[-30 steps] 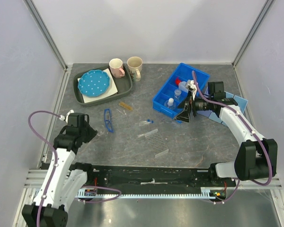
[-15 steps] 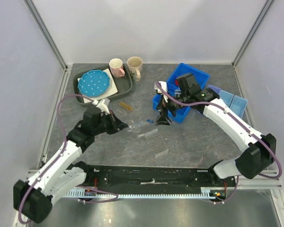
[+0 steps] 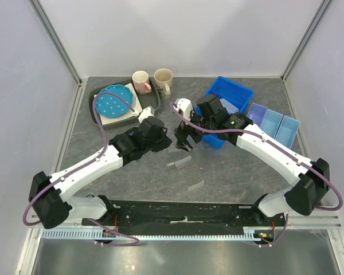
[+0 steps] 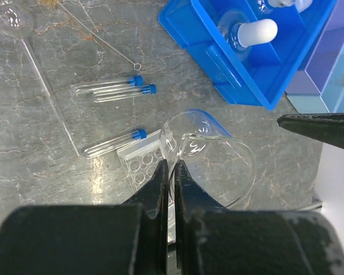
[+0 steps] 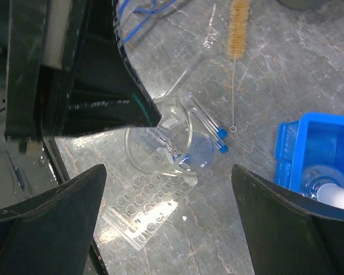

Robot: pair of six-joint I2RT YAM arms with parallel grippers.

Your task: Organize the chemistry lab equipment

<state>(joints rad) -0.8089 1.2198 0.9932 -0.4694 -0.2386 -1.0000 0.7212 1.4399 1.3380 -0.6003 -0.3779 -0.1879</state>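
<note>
Wrist view: left jaws pinch beaker rim; overhead hides grip.

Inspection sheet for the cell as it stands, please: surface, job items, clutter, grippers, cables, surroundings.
Surface: grey table, no spill seen.
Job's things: beaker held by its rim; three blue-capped tubes lying loose near the rack; brush on the table; white bottle in the blue bin.
Clutter: two mugs; dotted plate on grey tray.
Grippers: left gripper shut on beaker; right gripper open, pointed at it.
Cables: purple cables loop off both arms, left one arcing over the plate.
Surroundings: white walls, metal frame posts.
</note>
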